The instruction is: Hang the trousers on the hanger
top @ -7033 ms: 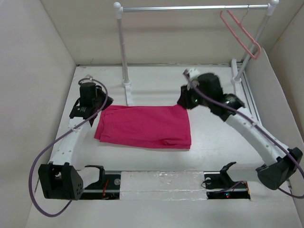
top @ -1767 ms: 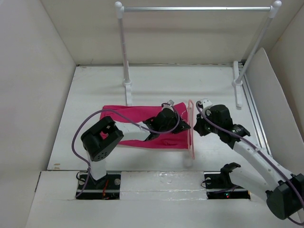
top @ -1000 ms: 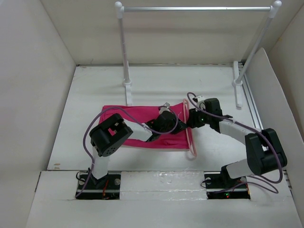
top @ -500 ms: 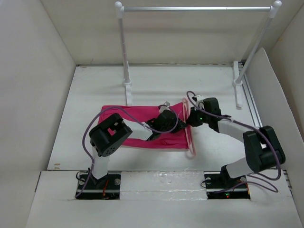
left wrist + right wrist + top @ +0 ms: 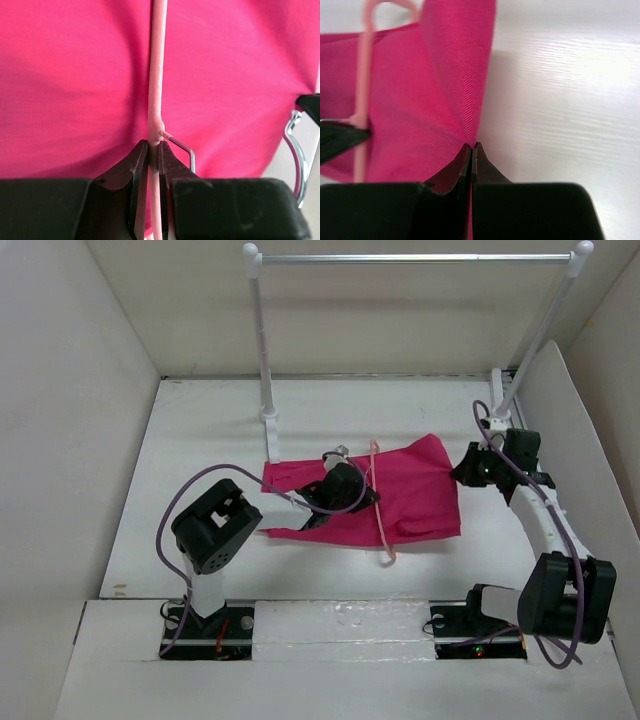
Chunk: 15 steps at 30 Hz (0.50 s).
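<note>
1. The left arm's dark elbow joint stands at the near left of the white table, and its forearm reaches right toward the cloth.
2. The left gripper sits over the middle of the cloth. In the left wrist view its jaws are nearly closed, with the hanger's thin bar clamped between the fingertips.
3. The hanger shows as a pale pink line running from far to near across the fabric, and its near end pokes out past the cloth's near edge. From the left wrist it appears as a straight rod in front of the fabric. Whether the cloth passes through its frame cannot be told.
4. The trousers lie spread on the table between the two grippers, with their left end just beside the foot of the left rail post. Their right part widens toward the right arm, and folds fan out from the pinched spot.
5. The right gripper is at the cloth's right edge, its jaws pressed tight together on the fabric's edge.
6. The white-and-silver clothes rail spans the far side, with its right post just beyond the right arm.
</note>
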Each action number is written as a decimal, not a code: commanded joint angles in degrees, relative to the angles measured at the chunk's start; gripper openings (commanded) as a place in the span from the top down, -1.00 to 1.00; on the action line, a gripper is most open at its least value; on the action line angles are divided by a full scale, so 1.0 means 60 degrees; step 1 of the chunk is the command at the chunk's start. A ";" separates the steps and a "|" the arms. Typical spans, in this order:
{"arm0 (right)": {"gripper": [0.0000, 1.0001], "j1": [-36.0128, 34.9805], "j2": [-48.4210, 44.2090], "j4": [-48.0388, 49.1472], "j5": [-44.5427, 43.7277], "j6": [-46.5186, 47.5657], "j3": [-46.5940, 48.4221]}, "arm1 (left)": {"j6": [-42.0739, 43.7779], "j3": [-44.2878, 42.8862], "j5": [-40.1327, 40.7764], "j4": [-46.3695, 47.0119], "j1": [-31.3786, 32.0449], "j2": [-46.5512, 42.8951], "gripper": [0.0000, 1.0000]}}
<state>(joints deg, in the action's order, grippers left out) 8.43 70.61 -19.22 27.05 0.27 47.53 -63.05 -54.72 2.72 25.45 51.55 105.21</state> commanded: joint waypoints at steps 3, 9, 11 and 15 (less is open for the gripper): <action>1.00 0.1040 -0.0532 -0.0604 -0.0464 0.0584 0.0576 | 0.0751 0.0930 0.1143 -0.1415 -0.0576 -0.0965 1.00; 1.00 0.1424 -0.0344 0.0070 0.0078 0.0335 -0.0041 | 0.1570 0.1094 0.0982 -0.1471 -0.0784 -0.1421 1.00; 1.00 0.1423 -0.0153 0.0229 -0.0055 0.0321 -0.0055 | 0.1820 0.0874 0.1142 -0.1663 -0.0697 -0.1465 1.00; 1.00 0.1013 0.0097 0.0274 -0.0201 0.0321 -0.0040 | 0.2187 0.0419 0.0967 -0.1444 -0.0403 -0.1553 1.00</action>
<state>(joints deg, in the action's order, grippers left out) 16.05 71.09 -22.26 26.96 1.61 46.76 -56.16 -50.00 5.23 20.88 48.03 97.65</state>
